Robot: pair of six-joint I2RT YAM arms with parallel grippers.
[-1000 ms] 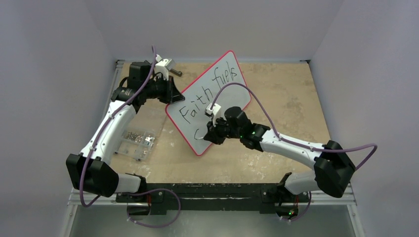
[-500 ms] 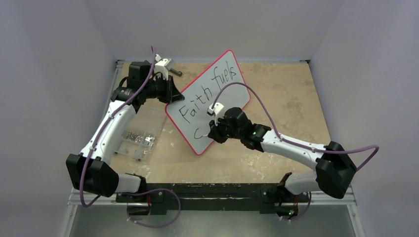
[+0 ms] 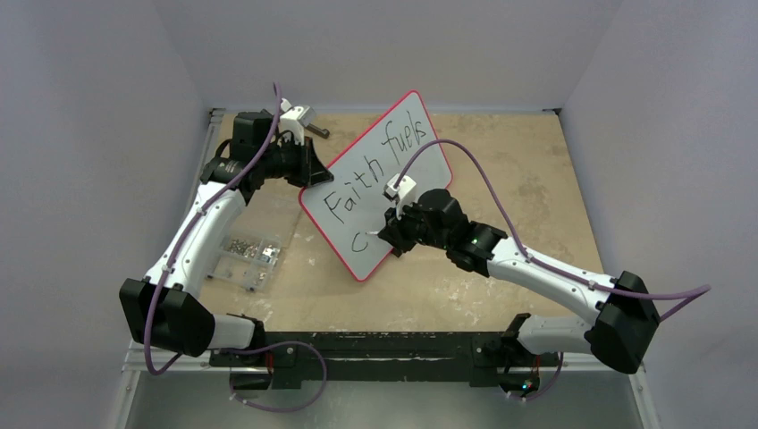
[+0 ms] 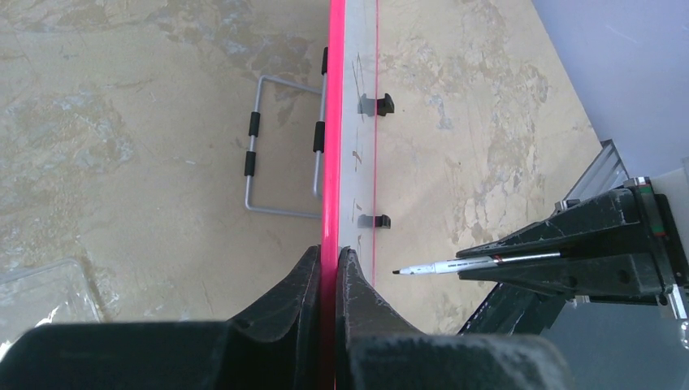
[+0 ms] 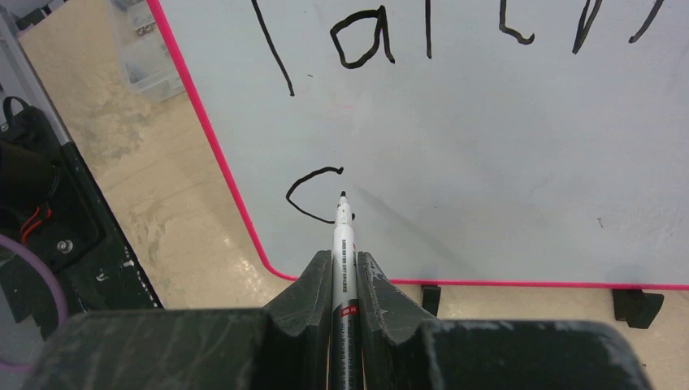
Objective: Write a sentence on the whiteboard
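Note:
The whiteboard [image 3: 420,170] stands tilted on its edge, red rim all round. My left gripper [image 3: 313,172] is shut on its left rim; in the left wrist view the jaws [image 4: 330,253] pinch the red rim [image 4: 333,122]. The sentence [image 3: 357,192] reads "Faith fuels", with a lone "C" [image 5: 307,195] below on the board face [image 5: 487,162]. My right gripper [image 5: 344,258] is shut on a white marker [image 5: 344,227]. Its black tip sits just right of the "C". From the left wrist, the marker [image 4: 455,265] has its tip a small gap off the board.
A clear plastic box of small metal parts [image 3: 250,252] lies left of the board near my left arm. A wire stand [image 4: 280,146] sits behind the board. Black feet [image 4: 375,104] stick out from its front face. Grey walls close in the table.
My right arm has risen a little and shifted slightly right with the marker, uncovering the finished "C". The left gripper and the board have stayed put.

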